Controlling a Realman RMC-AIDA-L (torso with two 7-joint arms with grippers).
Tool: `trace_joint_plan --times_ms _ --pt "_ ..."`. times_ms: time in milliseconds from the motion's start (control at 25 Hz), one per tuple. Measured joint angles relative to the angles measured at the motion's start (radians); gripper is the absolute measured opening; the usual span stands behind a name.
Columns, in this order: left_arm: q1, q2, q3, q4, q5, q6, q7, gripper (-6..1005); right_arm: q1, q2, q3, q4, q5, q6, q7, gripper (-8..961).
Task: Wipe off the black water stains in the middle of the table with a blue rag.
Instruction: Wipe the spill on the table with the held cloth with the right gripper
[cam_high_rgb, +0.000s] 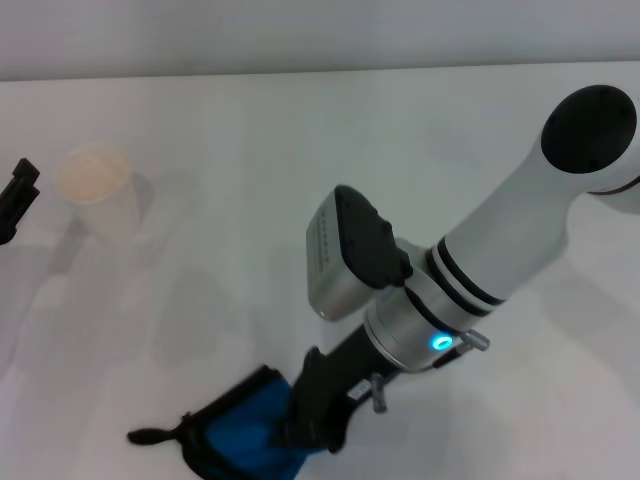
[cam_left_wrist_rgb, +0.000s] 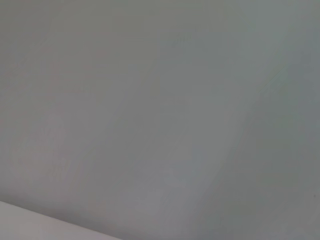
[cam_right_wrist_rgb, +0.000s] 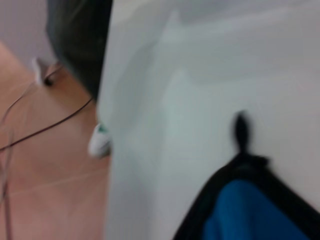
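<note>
My right gripper (cam_high_rgb: 318, 415) is down at the near edge of the table (cam_high_rgb: 300, 150), its dark fingers pressed onto the blue rag (cam_high_rgb: 245, 430) — it seems clamped on the cloth, though the contact itself is hidden. I see no black water stains anywhere; the middle of the table reads bare white, so I may be done or the blotch sits under the rag. The risk is the edge: the rag's loop (cam_right_wrist_rgb: 241, 131) lies near the side drop-off, so a sweep that way could drag the cloth off. Open room lies toward the far edge; the paper cup (cam_high_rgb: 100, 200) stands far-left, beside the parked left gripper (cam_high_rgb: 15, 195) — whether that one's fingers are spread I cannot tell.
</note>
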Motion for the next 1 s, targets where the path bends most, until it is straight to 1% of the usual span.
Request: trace_joint_plan --times_ms 240,520,600,760,880,1000 --pt "0.000 0.001 -0.001 0.000 -0.010 0.005 -0.001 859 -0.017 -0.002 0.040 0.020 0.014 -0.135 -0.023 65" --pt "0.001 0.001 -0.002 0.001 -0.027 0.012 -0.002 859 -0.031 -0.015 0.177 0.049 -0.016 -0.156 -0.048 78" --pt "0.001 0.001 -0.002 0.001 -0.027 0.012 -0.002 859 -0.036 -0.018 0.235 0.051 -0.064 -0.157 -0.047 82" --pt "0.001 0.002 -0.001 0.000 -0.028 0.014 -0.002 859 -0.045 -0.017 0.399 0.060 -0.199 -0.153 -0.040 89" --pt "0.003 0.002 -0.001 0.000 -0.028 0.014 -0.002 860 -0.053 -0.022 0.488 0.060 -0.243 -0.150 -0.039 94" --pt "0.004 0.002 -0.001 0.000 -0.028 0.014 -0.003 860 -0.066 -0.021 0.582 0.060 -0.299 -0.152 -0.039 100"
